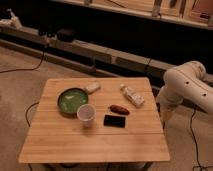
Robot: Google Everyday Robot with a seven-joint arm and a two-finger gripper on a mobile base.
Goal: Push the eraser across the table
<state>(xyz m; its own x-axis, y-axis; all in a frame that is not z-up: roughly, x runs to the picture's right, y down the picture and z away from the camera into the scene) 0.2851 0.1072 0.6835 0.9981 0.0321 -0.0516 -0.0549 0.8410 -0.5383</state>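
The eraser (114, 120) is a flat black block lying on the light wooden table (95, 145), right of centre and just right of a white cup (86, 114). A small reddish-brown oblong thing (119, 109) lies just behind the eraser. My white arm (187, 85) bends in from the right. My gripper (165, 114) hangs dark beside the table's right edge, well to the right of the eraser and apart from it.
A green bowl (72, 100) sits left of the cup, with a pale object (92, 87) behind it. A clear bottle (132, 95) lies on its side at the back right. Cables run over the floor; a low ledge runs behind the table.
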